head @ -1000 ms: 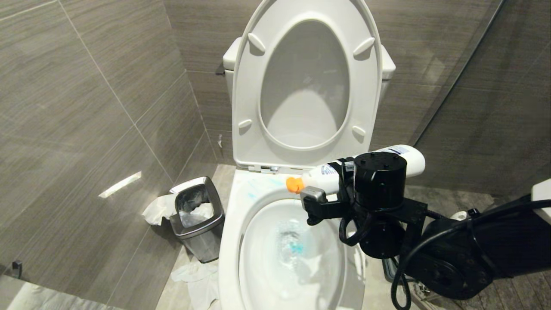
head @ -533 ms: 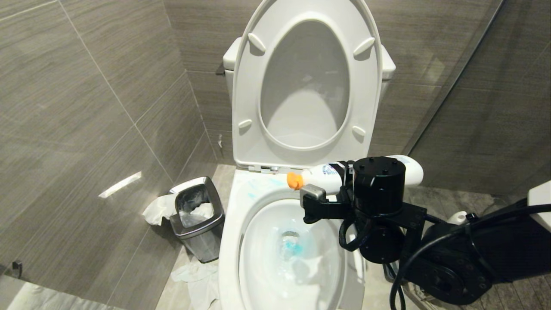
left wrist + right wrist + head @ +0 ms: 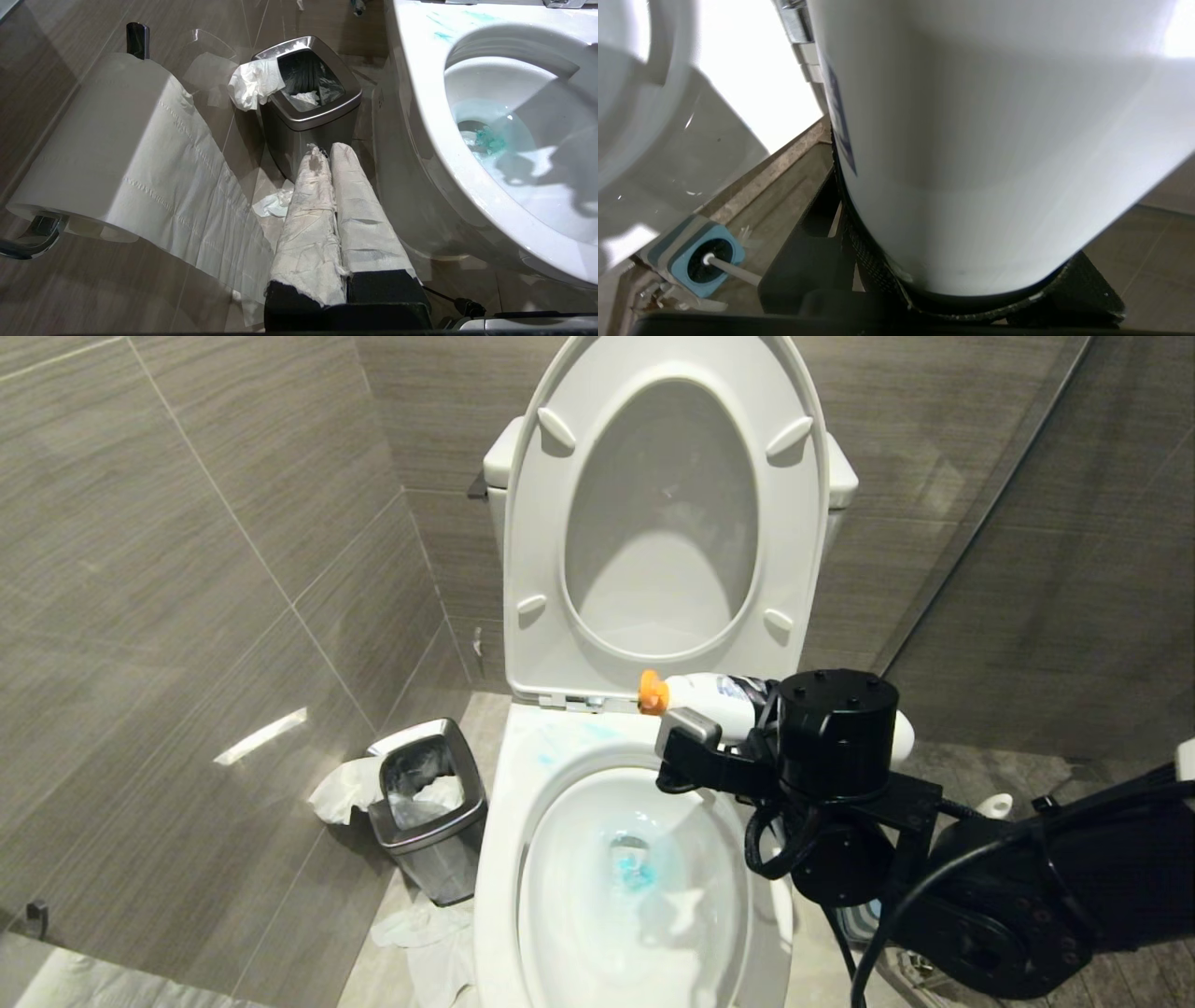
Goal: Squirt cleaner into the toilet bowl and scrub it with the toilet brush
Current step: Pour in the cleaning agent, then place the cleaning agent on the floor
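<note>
The white toilet bowl (image 3: 504, 821) stands with seat and lid raised. Turquoise cleaner (image 3: 637, 875) tints the water at the drain, and pale blue smears (image 3: 560, 739) mark the back left of the rim. My right gripper (image 3: 752, 717) is over the bowl's back right rim, shut on a white cleaner bottle (image 3: 705, 695) whose orange cap (image 3: 652, 692) points left, slightly upward. In the right wrist view the bottle (image 3: 994, 140) fills most of the picture. The toilet brush handle (image 3: 735, 273) stands in its grey-and-blue holder (image 3: 693, 254) on the floor. My left gripper (image 3: 327, 151) is parked low, shut and empty.
A steel waste bin (image 3: 429, 807) with tissue hanging over its edge stands left of the toilet, and crumpled paper (image 3: 425, 933) lies on the floor. A toilet roll (image 3: 107, 154) hangs on the left wall near my left gripper. Tiled walls close in on both sides.
My right wrist has rolled. The bottle's orange cap has risen from pointing slightly down to slightly above level. The blue cleaner has gathered at the drain.
</note>
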{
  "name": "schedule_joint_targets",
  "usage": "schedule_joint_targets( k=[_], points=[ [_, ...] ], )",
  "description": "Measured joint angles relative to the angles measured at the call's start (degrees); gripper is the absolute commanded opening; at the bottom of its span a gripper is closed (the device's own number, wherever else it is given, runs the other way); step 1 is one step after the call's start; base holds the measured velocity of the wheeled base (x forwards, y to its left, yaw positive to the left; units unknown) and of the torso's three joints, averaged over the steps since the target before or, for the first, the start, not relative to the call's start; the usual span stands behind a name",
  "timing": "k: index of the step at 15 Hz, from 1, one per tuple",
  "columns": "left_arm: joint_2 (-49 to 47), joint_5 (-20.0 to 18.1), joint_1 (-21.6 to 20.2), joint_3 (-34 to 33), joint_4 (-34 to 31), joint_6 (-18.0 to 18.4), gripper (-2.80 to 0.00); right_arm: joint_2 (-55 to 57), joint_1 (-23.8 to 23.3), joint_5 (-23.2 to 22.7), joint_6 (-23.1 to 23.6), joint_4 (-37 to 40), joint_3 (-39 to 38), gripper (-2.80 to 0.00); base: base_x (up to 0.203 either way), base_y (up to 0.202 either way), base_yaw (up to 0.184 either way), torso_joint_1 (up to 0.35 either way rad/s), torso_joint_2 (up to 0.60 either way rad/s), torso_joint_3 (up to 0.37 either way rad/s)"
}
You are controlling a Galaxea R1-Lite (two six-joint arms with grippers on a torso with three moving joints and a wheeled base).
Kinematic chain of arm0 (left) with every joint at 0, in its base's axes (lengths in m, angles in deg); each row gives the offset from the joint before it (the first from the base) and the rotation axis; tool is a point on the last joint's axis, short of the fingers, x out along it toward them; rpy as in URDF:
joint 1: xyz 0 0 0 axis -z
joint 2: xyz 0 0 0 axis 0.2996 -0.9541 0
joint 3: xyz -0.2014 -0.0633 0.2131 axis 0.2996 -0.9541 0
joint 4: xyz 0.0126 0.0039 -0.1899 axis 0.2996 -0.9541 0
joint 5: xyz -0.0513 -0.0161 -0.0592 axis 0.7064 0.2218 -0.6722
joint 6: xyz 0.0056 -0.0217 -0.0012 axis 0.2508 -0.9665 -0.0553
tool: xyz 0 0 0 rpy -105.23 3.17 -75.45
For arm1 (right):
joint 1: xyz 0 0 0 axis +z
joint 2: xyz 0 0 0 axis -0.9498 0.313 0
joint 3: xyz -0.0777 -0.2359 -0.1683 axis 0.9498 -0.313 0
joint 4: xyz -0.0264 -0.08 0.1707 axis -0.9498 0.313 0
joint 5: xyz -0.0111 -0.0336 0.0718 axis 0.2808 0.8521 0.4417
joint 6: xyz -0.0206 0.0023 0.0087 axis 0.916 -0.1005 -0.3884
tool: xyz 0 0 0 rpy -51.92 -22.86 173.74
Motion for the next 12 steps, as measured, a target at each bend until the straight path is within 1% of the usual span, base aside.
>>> schedule_joint_targets(
  k=[3,5,6,7,9,10,12],
  points=[
    [0.0,0.0,-0.1,0.0,0.0,0.0,-2.8,-1.9,-0.5,0.0,-1.8,1.9,0.9,-2.8,0.0,0.0,0.0,0.0,0.0,0.0],
    [0.0,0.0,0.0,0.0,0.0,0.0,-2.8,-3.5,-0.6,-0.4,-5.9,6.6,1.6,-2.8,0.0,0.0,0.0,0.0,0.0,0.0],
    [0.0,0.0,0.0,0.0,0.0,0.0,-2.8,-4.1,-0.6,-1.0,-9.7,10.1,2.4,-2.8,0.0,0.0,0.0,0.0,0.0,0.0],
    [0.0,0.0,0.0,0.0,0.0,0.0,-2.8,-4.6,-0.6,-1.9,-14.5,13.8,3.6,-2.8,0.0,0.0,0.0,0.0,0.0,0.0],
    [0.0,0.0,0.0,0.0,0.0,0.0,-2.8,-5.2,-0.5,-3.7,-25.3,20.9,6.1,-2.8,0.0,0.0,0.0,0.0,0.0,0.0],
    [0.0,0.0,-0.1,0.0,0.0,0.0,-2.8,-5.4,-0.5,-5.3,-30.6,23.2,7.0,-2.8,0.0,0.0,0.0,0.0,0.0,0.0],
    [0.0,0.0,0.0,0.0,0.0,0.0,-2.8,-5.8,-0.6,-8.9,-41.8,24.5,7.8,-2.8,0.0,0.0,0.0,0.0,0.0,0.0]
  ],
)
